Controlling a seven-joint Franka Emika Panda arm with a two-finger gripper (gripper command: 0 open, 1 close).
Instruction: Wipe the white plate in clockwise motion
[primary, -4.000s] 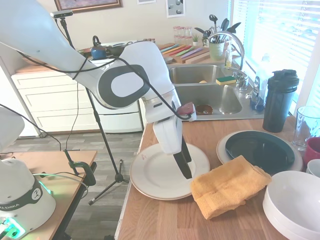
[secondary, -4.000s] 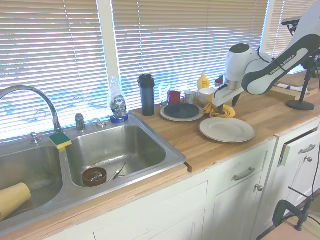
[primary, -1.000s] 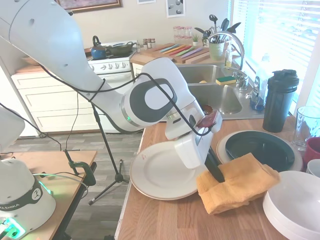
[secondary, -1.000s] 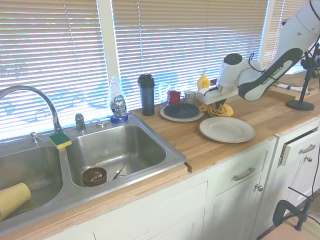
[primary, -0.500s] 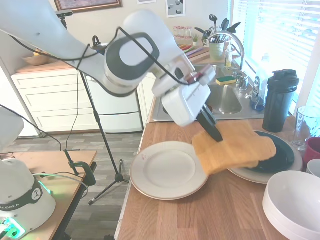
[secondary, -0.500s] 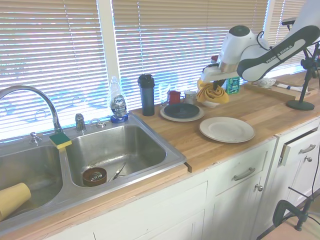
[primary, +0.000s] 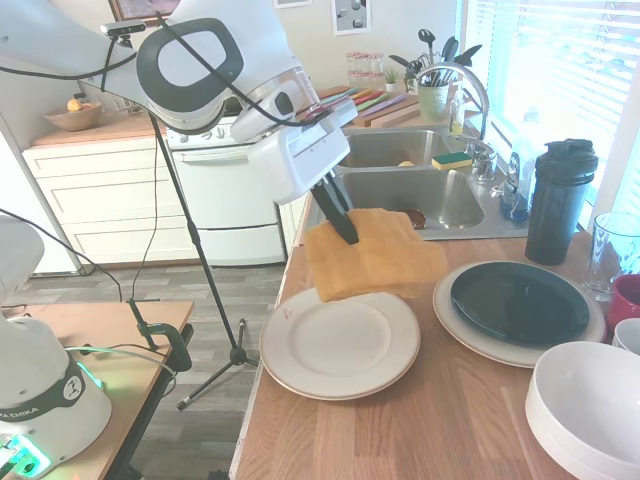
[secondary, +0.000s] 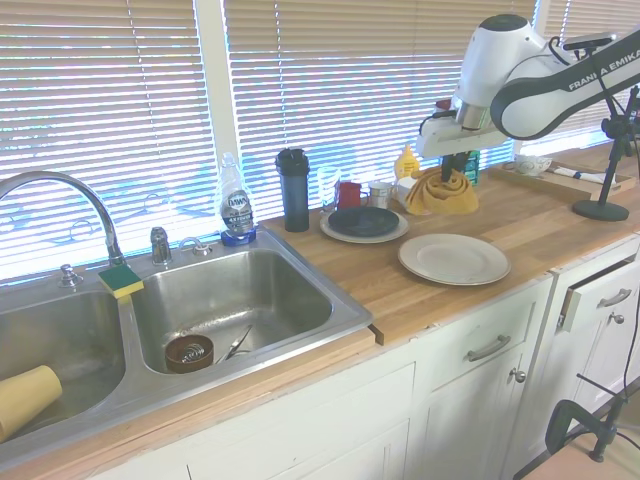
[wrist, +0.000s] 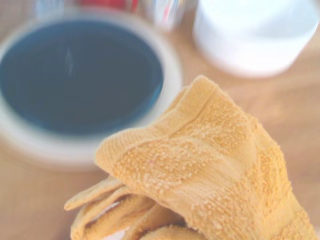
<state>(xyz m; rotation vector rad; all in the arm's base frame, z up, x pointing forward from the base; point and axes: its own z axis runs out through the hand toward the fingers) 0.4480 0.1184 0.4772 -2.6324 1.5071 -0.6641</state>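
Gripper (primary: 343, 228) clamped on orange terry towel (primary: 372, 254), cloth hanging in air above far edge of white plate (primary: 340, 341). Plate lay flat on wooden counter (primary: 420, 420), round, no long axis, just beside dark plate (primary: 517, 301).

Bright slatted window blinds (secondary: 330, 90) hang behind the steel double sink (secondary: 190, 310); white cabinet drawers (secondary: 480, 350) sit below its butcher-block wooden countertop (secondary: 430, 290).
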